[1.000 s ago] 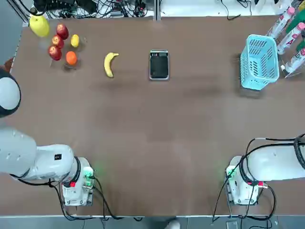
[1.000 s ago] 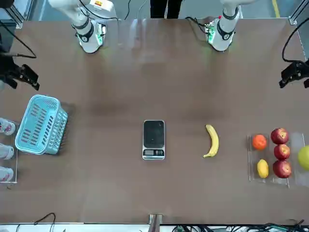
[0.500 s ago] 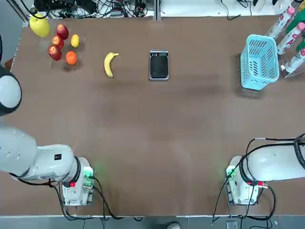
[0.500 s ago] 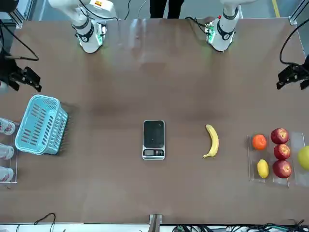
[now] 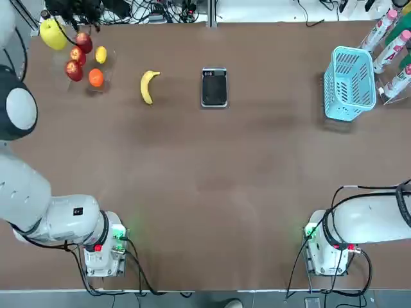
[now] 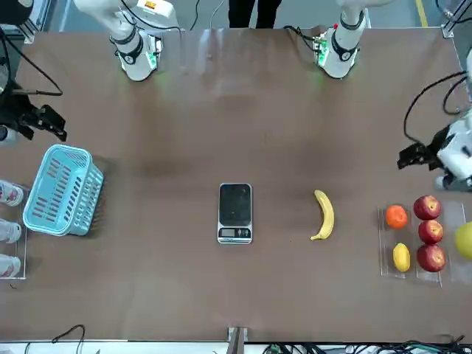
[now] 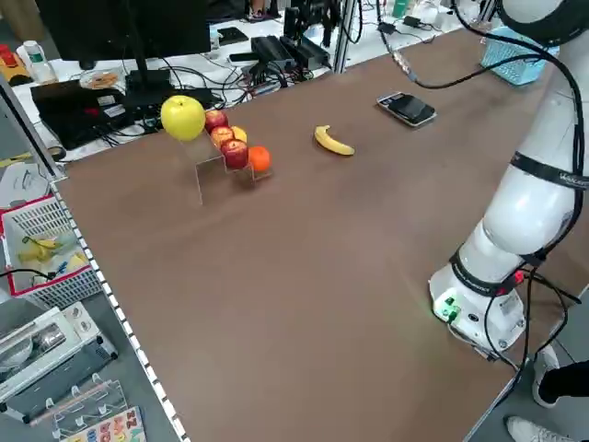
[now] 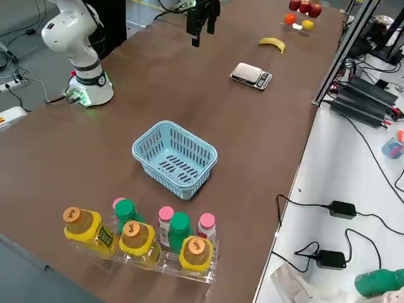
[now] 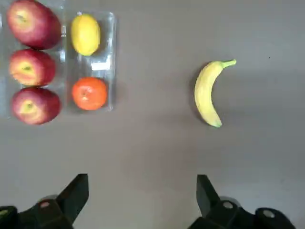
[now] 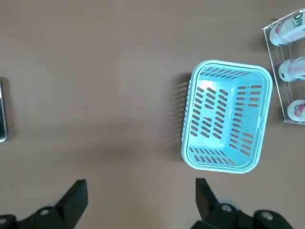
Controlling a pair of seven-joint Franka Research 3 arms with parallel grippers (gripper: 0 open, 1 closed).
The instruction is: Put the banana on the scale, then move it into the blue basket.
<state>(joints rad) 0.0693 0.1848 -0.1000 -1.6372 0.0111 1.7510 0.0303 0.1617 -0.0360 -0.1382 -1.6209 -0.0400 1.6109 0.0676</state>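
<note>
The banana point(image 5: 148, 86) point(image 6: 323, 214) lies flat on the brown table, left of the scale point(image 5: 214, 86) point(image 6: 235, 212). The black-topped scale has nothing on it. The blue basket point(image 5: 349, 83) point(image 8: 175, 156) stands at the far right, with nothing inside. My left gripper point(image 6: 417, 156) point(image 9: 140, 191) hangs open high above the table near the fruit tray, looking down on the banana point(image 9: 207, 93). My right gripper point(image 6: 40, 122) point(image 10: 138, 193) hangs open high above the table near the basket point(image 10: 224, 121). Neither holds anything.
Red apples point(image 6: 428, 208), an orange point(image 6: 396, 216), a lemon point(image 6: 400, 257) and a big yellow fruit point(image 5: 52, 33) sit in a clear tray left of the banana. A rack of bottles point(image 8: 139, 237) stands beside the basket. Cables run along the far edge.
My left gripper has swung out over the table toward the fruit tray and banana. The right gripper has shifted only slightly. Banana, scale and basket have not moved.
</note>
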